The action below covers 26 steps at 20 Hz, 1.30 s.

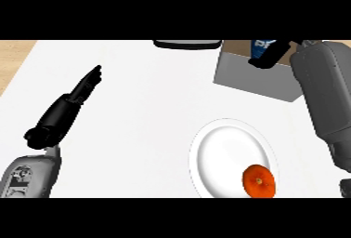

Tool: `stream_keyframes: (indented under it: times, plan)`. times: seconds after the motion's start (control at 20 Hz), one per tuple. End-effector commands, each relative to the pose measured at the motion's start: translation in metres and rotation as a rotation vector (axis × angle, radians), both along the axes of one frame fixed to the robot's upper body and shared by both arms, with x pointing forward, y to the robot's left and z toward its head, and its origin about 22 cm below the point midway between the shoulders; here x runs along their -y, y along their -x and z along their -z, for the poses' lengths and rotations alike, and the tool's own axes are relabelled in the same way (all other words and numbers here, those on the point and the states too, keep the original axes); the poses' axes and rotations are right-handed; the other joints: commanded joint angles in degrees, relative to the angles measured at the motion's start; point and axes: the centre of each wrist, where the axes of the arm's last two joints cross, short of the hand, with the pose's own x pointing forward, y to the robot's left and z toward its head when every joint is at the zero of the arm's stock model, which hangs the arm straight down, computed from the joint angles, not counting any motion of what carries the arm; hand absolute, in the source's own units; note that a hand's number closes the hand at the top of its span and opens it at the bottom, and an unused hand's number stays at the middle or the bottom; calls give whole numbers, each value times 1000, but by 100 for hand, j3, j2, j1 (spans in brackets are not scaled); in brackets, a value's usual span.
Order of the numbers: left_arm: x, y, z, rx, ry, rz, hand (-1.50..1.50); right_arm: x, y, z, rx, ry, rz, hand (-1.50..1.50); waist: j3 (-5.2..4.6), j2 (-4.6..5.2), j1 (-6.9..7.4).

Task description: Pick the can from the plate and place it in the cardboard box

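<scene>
Right robot hand (272, 54) over the open grey cardboard box (255, 79), black fingers curled round a blue can with white lettering (260, 45), held above the box opening. Round white plate (233, 158) below that hand on the white surface (144, 102), small orange fruit (260, 181) on its near part. Left robot hand (83, 88) well apart at far left, fingers straight, together, holding nothing. Dark rounded object (186, 44) just left of the box.

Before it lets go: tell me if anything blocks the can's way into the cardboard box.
Nothing visible does. The right hand holds the can over the open top of the cardboard box; the box's inside is mostly hidden.
</scene>
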Motion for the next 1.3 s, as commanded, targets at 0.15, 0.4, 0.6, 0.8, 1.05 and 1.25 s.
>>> stream_keyframes:
  times: [0.15,0.4,0.6,0.8,1.05,1.25]
  plan:
    - [13,-5,-3,13,11,25,0,45,-12,25,-193,167,-8,150,2,37,55]
    - [3,-1,1,4,2,15,0,61,-18,9,-308,155,-113,-150,4,47,128]
    - [13,7,12,17,14,23,0,61,-20,16,-264,23,-239,-150,7,43,132]
    - [6,-3,1,18,6,8,0,72,-18,23,-131,-403,-265,-150,21,21,26]
    - [8,-3,4,-1,5,12,0,76,-20,37,-191,-949,-177,-150,19,29,49]
    - [17,1,1,7,23,17,0,115,-12,20,-215,-1069,-23,-150,14,53,133]
